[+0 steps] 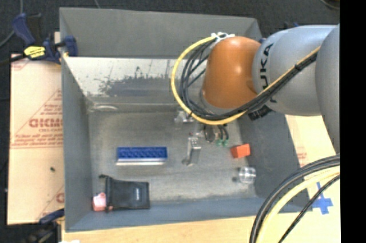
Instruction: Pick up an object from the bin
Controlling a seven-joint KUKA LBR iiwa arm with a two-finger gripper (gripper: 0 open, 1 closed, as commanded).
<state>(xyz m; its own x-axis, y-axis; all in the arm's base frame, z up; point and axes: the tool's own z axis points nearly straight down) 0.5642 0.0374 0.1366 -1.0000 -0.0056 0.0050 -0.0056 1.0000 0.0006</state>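
My gripper [190,155] hangs below the arm's orange cover, over the bin floor near the middle. Just left of it lies a flat blue rectangular block [142,154], apart from the gripper. To its right sits a small orange block [241,151], with a small green piece [221,140] close by under the wrist. I see nothing held in the gripper.
A small clear, shiny cap-like thing [246,175] lies at the right front. A black flat pouch-like thing [129,195] with a pink piece [99,202] beside it sits in the front left corner. The arm's cables loop over the bin's back right.
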